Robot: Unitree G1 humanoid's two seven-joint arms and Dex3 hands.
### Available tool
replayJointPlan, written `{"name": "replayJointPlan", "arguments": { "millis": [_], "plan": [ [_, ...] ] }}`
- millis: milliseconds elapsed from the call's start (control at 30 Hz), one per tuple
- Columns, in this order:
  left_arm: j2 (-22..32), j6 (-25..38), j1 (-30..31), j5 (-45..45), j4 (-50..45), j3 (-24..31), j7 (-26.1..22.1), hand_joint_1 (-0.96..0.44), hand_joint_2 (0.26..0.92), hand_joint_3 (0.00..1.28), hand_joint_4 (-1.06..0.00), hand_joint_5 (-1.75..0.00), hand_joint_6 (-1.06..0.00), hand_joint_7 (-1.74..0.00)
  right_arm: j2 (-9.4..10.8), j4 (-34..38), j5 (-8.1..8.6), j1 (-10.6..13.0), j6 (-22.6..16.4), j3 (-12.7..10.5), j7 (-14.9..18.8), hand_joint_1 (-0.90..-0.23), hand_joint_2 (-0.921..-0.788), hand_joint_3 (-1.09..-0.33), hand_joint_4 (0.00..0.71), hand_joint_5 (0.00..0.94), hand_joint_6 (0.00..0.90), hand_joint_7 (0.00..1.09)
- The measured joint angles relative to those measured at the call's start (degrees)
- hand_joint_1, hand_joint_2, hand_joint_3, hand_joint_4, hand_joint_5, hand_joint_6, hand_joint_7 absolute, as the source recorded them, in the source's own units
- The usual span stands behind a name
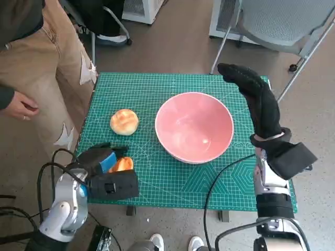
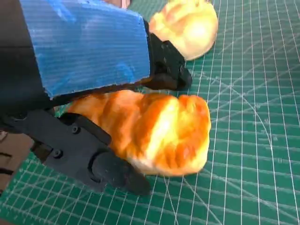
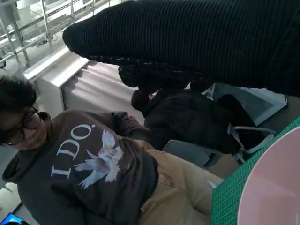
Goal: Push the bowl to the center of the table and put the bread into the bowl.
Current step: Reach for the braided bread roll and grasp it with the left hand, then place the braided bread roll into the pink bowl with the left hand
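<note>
Head view: I read the bowl [image 1: 194, 127] as already near the middle of the desk [image 1: 157, 89]. The left robot hand [image 1: 107, 166] sits at 8 o'clock from the bowl, grasping a loaf [image 1: 121, 164]. A round bun [image 1: 124, 121] lies loose at 9 o'clock from the bowl, near the hand. The right robot hand [image 1: 255, 99] is raised at 3 o'clock of the bowl, fingers extended, holding nothing. Risk: a wide lift could knock the bun toward the desk edge. A person [image 1: 31, 57] stands at the desk's 9 o'clock side, close enough for the arm to strike.

Left wrist view: the black fingers [image 2: 89, 154] clamp the loaf [image 2: 154, 133] on both flanks. It is soft, so I judge that it may deform or slip out.

Right wrist view: the glove [image 3: 197, 42], the bowl's rim [image 3: 272, 187] and the person show; if that hand drifts inward, it could shove the bowl off centre.
</note>
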Motion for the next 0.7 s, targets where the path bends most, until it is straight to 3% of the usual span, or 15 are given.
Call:
{"name": "replayJointPlan", "arguments": {
  "millis": [67, 200, 400, 700],
  "plan": [
    [0.2, -0.6, 0.0, 0.0, 0.2, 0.1, 1.0, 0.02, 0.412, 0.99, -0.57, -1.64, -0.67, -1.17, 0.0, 0.0, 0.08, 0.0, 0.2, -0.1, 0.0, -0.723, -0.921, -0.836, 0.153, 0.000, -0.001, 0.41],
    [0.3, -2.2, 0.2, -0.4, 0.6, 0.2, 3.3, 0.01, 0.438, 1.00, -0.56, -1.71, -0.63, -1.23, 0.0, 0.0, 0.16, 0.0, 0.3, -0.2, 0.0, -0.724, -0.921, -0.835, 0.152, 0.000, -0.001, 0.41],
    [0.4, -3.5, 0.8, -1.3, 0.8, 0.3, 4.8, 0.01, 0.541, 0.81, -0.61, -1.58, -0.62, -1.16, 0.0, 0.0, 0.16, 0.0, 0.3, -0.3, 0.1, -0.724, -0.921, -0.834, 0.152, 0.000, -0.001, 0.41],
    [0.6, -4.9, 1.2, -2.0, 0.7, 1.2, 6.1, 0.01, 0.581, 0.71, -0.64, -1.51, -0.64, -1.10, 0.0, 0.2, 0.14, 0.0, 0.3, -0.3, 0.1, -0.724, -0.921, -0.833, 0.152, 0.000, -0.001, 0.41]
  ]
}}
